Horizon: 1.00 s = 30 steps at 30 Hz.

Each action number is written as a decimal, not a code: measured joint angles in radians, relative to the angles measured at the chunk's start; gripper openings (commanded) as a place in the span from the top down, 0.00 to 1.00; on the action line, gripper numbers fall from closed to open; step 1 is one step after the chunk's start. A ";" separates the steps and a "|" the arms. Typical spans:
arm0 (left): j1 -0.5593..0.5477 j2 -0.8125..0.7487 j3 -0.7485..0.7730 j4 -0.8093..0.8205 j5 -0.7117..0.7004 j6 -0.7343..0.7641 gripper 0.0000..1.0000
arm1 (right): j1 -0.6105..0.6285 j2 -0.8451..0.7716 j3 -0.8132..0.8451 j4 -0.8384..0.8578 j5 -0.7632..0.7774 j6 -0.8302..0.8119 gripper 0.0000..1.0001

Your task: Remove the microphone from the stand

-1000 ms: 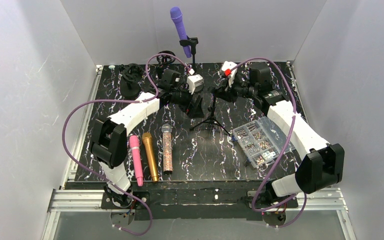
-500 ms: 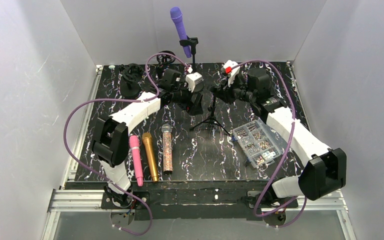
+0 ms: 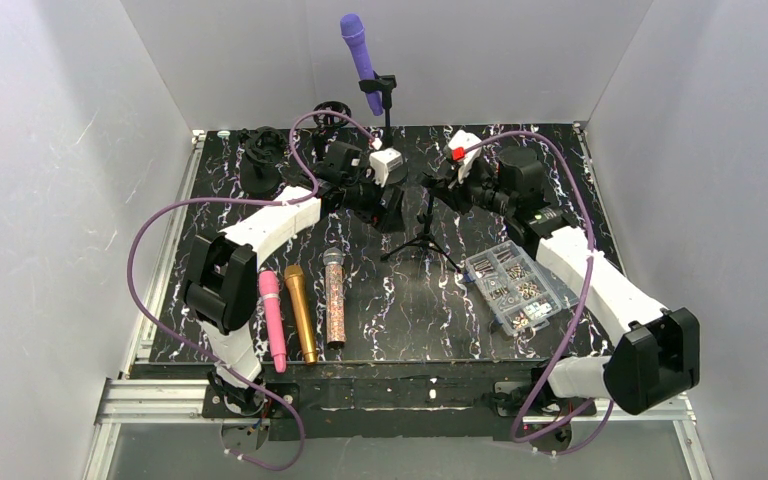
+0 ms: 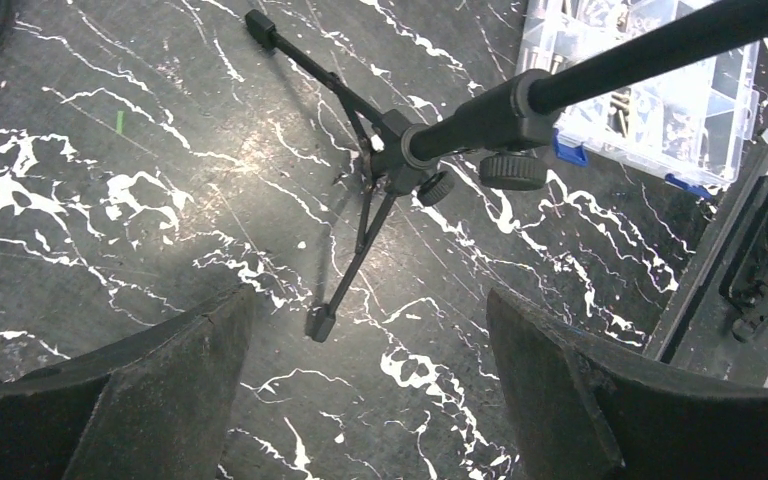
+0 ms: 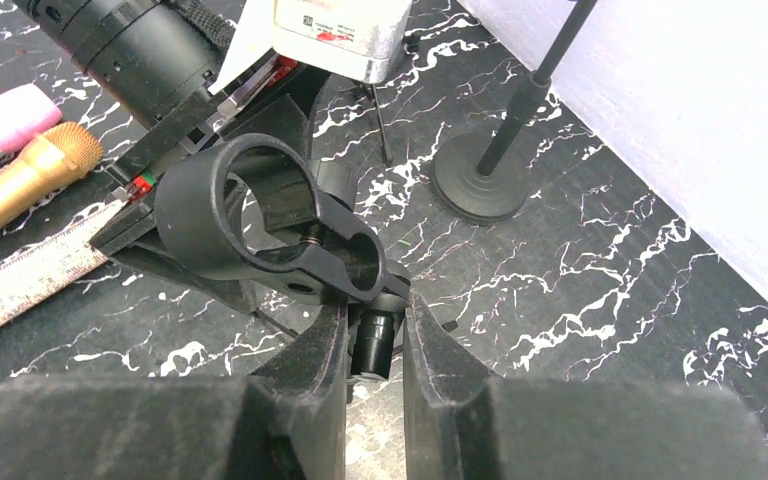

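Observation:
A purple microphone (image 3: 358,48) sits tilted in the clip of a round-based stand (image 3: 386,100) at the back wall; that stand's base (image 5: 480,180) also shows in the right wrist view. A black tripod stand (image 3: 422,238) stands mid-table with its clip ring (image 5: 260,215) empty. My right gripper (image 5: 375,300) is shut on the tripod stand's post just below the clip (image 3: 438,185). Just left of the tripod pole (image 4: 560,90), my left gripper (image 4: 368,300) hangs open above the marble table, holding nothing (image 3: 392,203).
Pink (image 3: 272,320), gold (image 3: 300,312) and glittery silver (image 3: 334,297) microphones lie side by side at the front left. A clear box of screws (image 3: 515,285) sits front right. Black gear (image 3: 260,160) and a cable coil (image 3: 332,112) lie at the back left.
The left gripper has drifted slightly toward the back, still open. The right arm's elbow has swung outward to the right while its gripper stays on the tripod stand.

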 measured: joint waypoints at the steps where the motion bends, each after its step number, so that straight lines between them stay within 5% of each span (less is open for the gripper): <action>1: 0.000 0.000 0.000 0.000 0.008 0.002 0.16 | -0.001 0.000 0.001 -0.003 -0.004 -0.007 0.99; 13: 0.000 -0.001 0.000 0.037 0.098 -0.010 0.19 | -0.060 0.118 0.176 -0.207 -0.204 -0.179 0.99; 30: -0.012 0.026 0.028 0.115 0.114 -0.144 0.32 | -0.054 0.045 0.078 -0.094 -0.101 0.013 0.99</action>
